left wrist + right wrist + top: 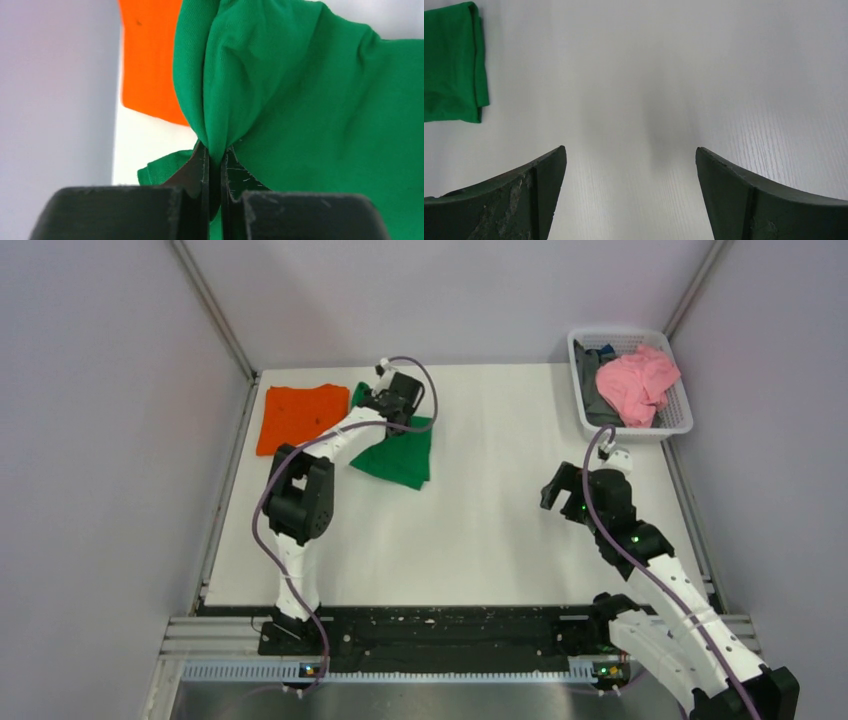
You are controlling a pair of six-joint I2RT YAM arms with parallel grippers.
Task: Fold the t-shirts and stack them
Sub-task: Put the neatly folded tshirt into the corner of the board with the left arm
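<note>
Left gripper [214, 156]: jaws nearly together, pinching a bunched ridge of the green t-shirt [300, 100]. In the wrist view the cloth rises from btwn the fingertips & spreads off to the right, w/ a smaller flap showing low left of the fingers. From above, this gripper sits at the shirt's far edge, in the far-left part of the table [480, 510]. The rest of the green shirt lies folded on the table, on the side nearer the arms. Orange t-shirt [298, 416] lies flat just left of the green one. Their far corners are close, can't tell if touching. Right gripper [630, 150]: jaws wide, nothing btwn them, over bare table on the right side, well apart from both shirts. Far-right corner: white basket [684, 422] w/ pink cloth [640, 382] & dark cloth [596, 390] inside.
</note>
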